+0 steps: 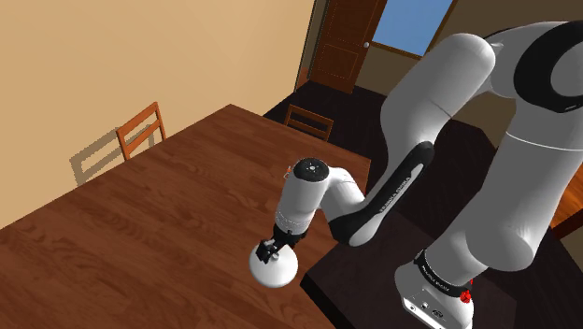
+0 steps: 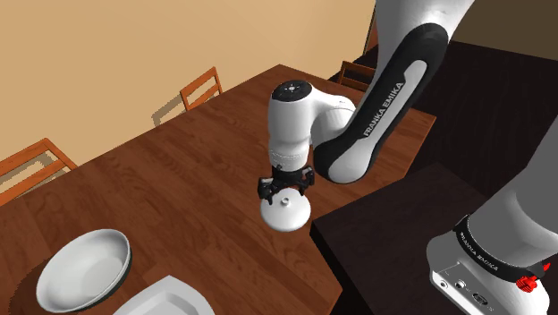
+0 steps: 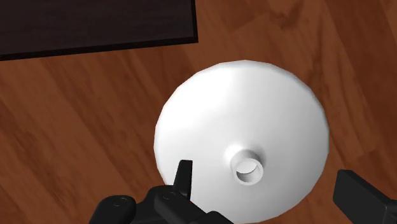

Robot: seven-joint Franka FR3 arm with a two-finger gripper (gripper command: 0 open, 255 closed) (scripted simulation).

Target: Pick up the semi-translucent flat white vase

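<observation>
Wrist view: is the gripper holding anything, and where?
Nothing held; the black two-finger gripper stands open astride the neck of the flat white vase, not touching it.

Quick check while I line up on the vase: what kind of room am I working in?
Probably a dining room in a house: a long wooden table with wooden chairs drawn up to it, a white bowl set on it, and a panelled wooden door beyond.

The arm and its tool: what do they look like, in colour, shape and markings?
The arm has rounded white links and dark joints; one dark section bears white lettering, "FRANKA EMIKA". A dark lettered band circles the base, beside a small red part. The tool is all black, with two blocky fingers.
</observation>
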